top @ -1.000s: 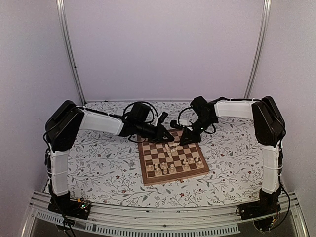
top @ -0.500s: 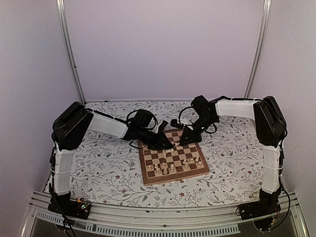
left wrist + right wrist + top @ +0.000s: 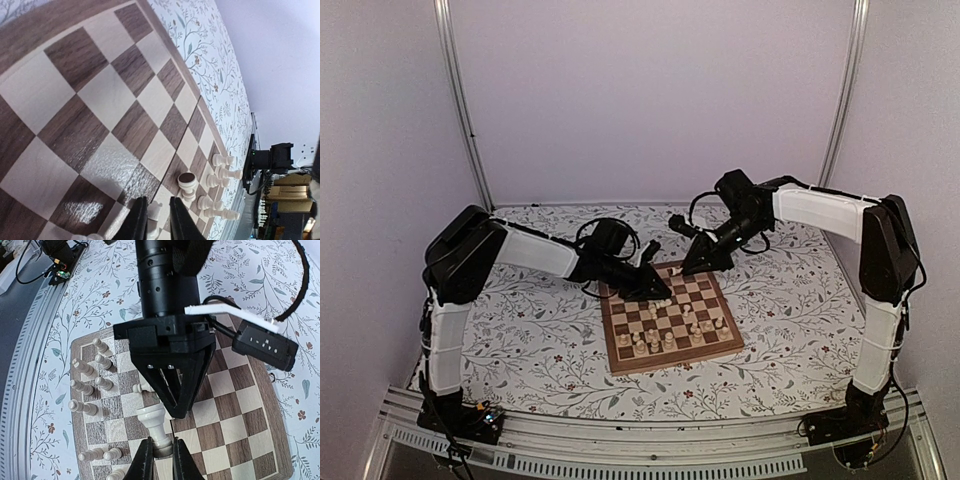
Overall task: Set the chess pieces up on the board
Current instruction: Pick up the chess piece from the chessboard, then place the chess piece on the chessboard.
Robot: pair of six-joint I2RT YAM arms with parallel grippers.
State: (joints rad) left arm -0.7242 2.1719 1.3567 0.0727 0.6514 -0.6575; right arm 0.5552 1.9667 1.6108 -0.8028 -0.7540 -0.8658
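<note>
One square wooden chessboard [image 3: 618, 318], checked dark brown and light tan with a brown border, lies in the middle of the desk [image 3: 520, 330] on a floral tablecloth.

The small cream turned-wood chess pieces [image 3: 82, 387] are mostly on the board. In the right wrist view about nine stand loose, most of them along the near rows. One more is half hidden behind the left gripper, so the full count cannot be told. From the top view they are too small to count exactly.

There are two arms. The left arm rises from its base to a bent elbow. Its forearm then slopes down and inward, putting the left gripper [image 3: 665, 295] low over the far-left part of the board. Its fingers [image 3: 137, 220] stand narrowly apart, with one cream piece [image 3: 153, 215] between them just above a square.

The right arm stands tall at the right edge, and its forearm reaches inward from a high elbow. The right gripper [image 3: 686, 268] points down and leftward, raised over the board's far edge, near the left gripper but apart from it. Its fingers [image 3: 145, 460] are closed on a chess piece [image 3: 152, 417], gripping the slim end so that the wide base points away.
</note>
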